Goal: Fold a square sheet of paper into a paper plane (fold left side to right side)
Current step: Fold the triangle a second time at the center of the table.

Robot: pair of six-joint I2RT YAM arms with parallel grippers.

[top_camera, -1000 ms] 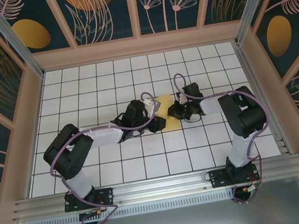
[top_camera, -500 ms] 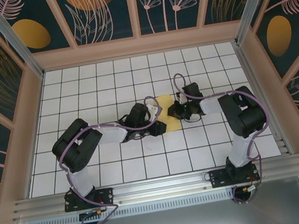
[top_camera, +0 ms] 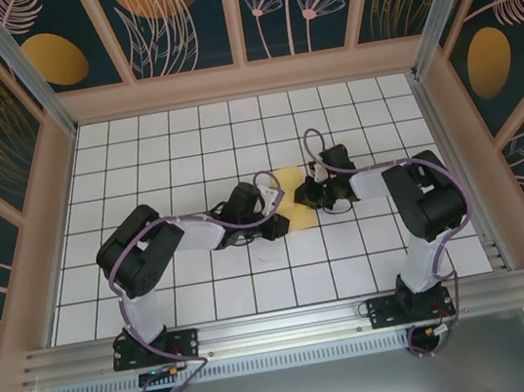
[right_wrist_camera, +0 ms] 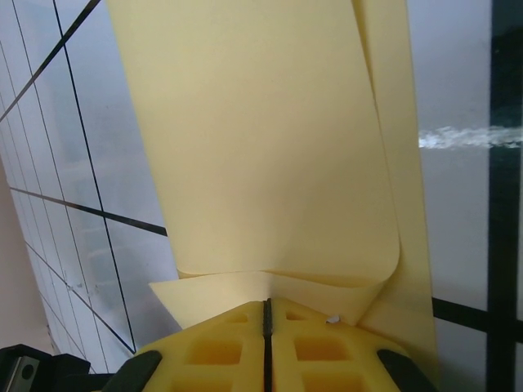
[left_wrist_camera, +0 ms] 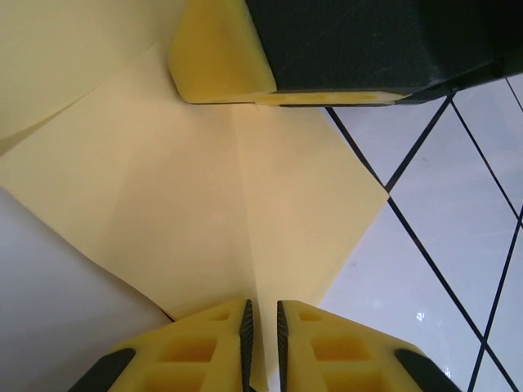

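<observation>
At tabletop centre, the square sheet of paper (top_camera: 296, 209) lies partly folded, with the left jaws slightly open at its 8 o'clock edge and the right jaws pinching its 3 o'clock side. The white gridded tabletop (top_camera: 186, 148) sits inside leaf-patterned walls (top_camera: 175, 12). Left arm (top_camera: 189, 234) and right arm (top_camera: 409, 189) bend inward, low.

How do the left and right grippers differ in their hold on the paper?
The left gripper has a thin slit between its fingers; the right gripper has its fingers pressed tight. Ahead of the left gripper the sheet of paper lies nearly flat, creased; ahead of the right it curls upward. Only the right appears to pinch it.
</observation>
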